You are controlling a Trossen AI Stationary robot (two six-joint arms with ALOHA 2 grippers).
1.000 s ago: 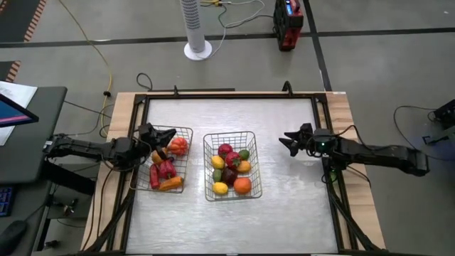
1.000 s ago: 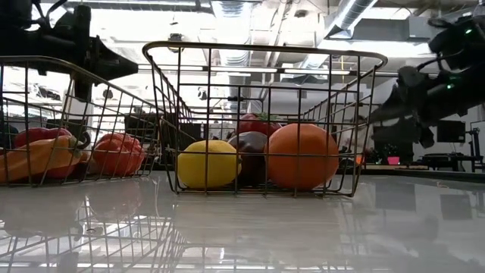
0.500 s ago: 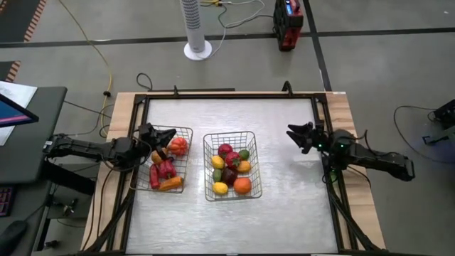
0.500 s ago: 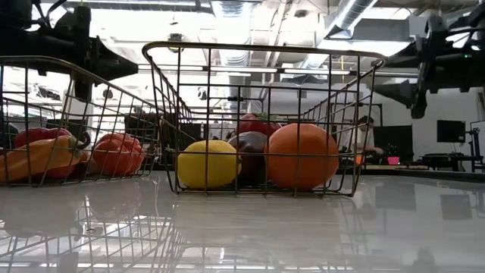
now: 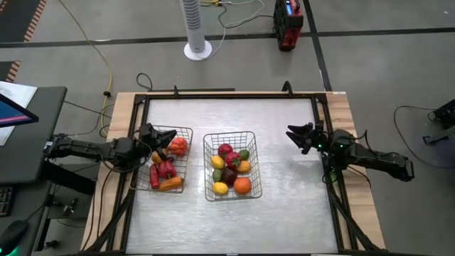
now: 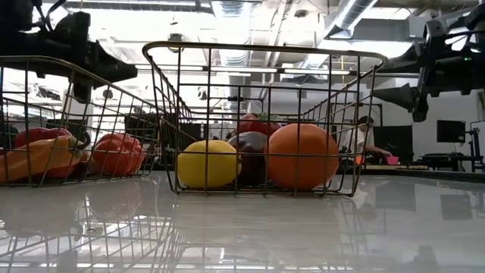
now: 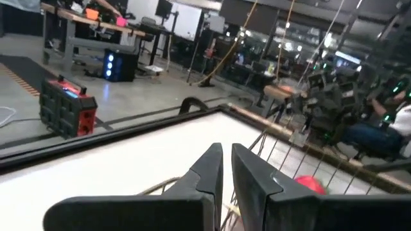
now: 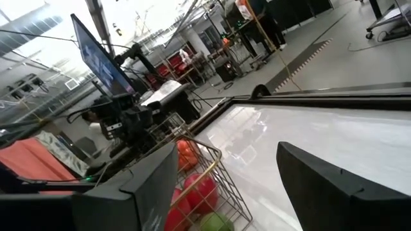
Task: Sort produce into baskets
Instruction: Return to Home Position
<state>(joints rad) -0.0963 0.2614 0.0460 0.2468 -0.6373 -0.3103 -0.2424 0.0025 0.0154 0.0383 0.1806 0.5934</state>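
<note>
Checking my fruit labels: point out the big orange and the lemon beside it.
orange (image 6: pixel 303 155), low view, centre of its front face.
lemon (image 6: pixel 207 164), low view, centre of its front face.

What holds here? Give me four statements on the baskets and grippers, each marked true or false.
1. All produce sits in baskets, none loose on the table. True.
2. The right gripper holds an orange. False: it is open and empty, over bare table.
3. The left gripper is over the left basket. True.
4. The right basket is empty. False: it holds mixed produce.
</note>
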